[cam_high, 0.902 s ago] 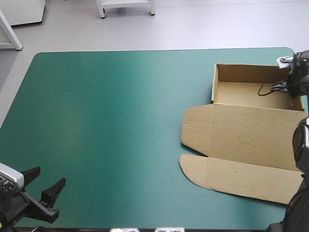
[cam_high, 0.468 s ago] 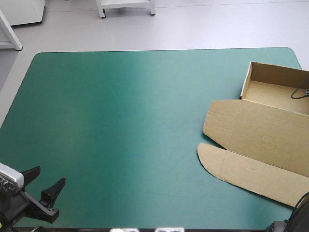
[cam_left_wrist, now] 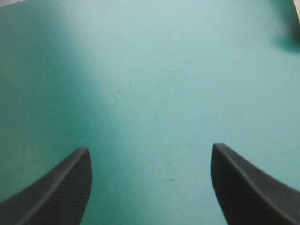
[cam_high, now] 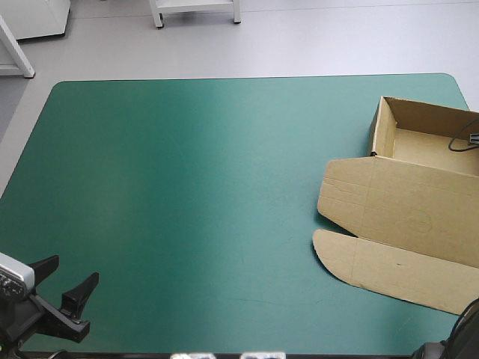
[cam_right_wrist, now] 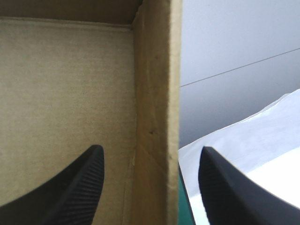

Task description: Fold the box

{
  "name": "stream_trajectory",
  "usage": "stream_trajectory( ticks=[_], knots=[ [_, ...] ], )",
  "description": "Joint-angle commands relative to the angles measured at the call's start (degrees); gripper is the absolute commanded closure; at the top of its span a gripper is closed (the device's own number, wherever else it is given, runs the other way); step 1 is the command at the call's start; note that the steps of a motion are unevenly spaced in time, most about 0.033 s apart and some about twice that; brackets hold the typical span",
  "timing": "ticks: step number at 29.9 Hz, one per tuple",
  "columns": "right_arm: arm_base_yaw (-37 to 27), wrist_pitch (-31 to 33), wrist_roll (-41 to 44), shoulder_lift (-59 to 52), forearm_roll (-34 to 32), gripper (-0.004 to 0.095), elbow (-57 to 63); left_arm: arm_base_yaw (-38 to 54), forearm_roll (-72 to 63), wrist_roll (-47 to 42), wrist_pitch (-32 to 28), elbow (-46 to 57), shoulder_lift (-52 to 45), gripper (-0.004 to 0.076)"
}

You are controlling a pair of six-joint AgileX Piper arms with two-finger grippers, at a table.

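Observation:
The brown box [cam_high: 408,217] lies at the table's right side as an open tray [cam_high: 419,146] with raised walls, its lid and rounded flap flat toward the front. My right gripper [cam_right_wrist: 152,148] is out of the high view. In the right wrist view its black fingers stand open, one on each side of a tray wall [cam_right_wrist: 157,93], with the tray floor [cam_right_wrist: 65,84] to one side. My left gripper [cam_high: 71,273] hovers open at the table's front left corner. Between its fingers [cam_left_wrist: 150,149] shows only teal-green cover.
The teal-green cover [cam_high: 194,187] stretches bare from the left gripper to the box. The box reaches the table's right edge near the far right corner [cam_high: 453,78]. Pale floor shows beyond the tray wall in the right wrist view.
The box slid toward the table's right edge and turned slightly. The right arm mostly left the high view, and its gripper has gone from shut on the wall to open. The left arm barely moved.

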Motion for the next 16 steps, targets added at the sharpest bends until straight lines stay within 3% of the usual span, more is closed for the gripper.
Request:
stream_trajectory(
  ticks=[1,6,13,16],
  knots=[
    [-0.1,-1.2,0.2,-8.5,1.5,0.0372,-1.7,-0.4,3.4,0.0,-6.2,-1.2,0.8,0.0213],
    [-0.1,1.2,-3.5,-16.8,13.4,0.0375,-1.5,-0.4,6.1,0.3,-10.2,-1.2,0.8,0.0213],
    [3.0,3.2,-10.6,-31.6,33.6,0.0406,3.2,-0.4,7.8,-0.4,-10.4,-1.1,0.8,0.0213],
    [8.1,1.2,-11.7,-38.9,35.3,0.0452,9.5,-0.4,8.1,-2.0,-10.5,0.0,0.8,0.0213]
  ],
)
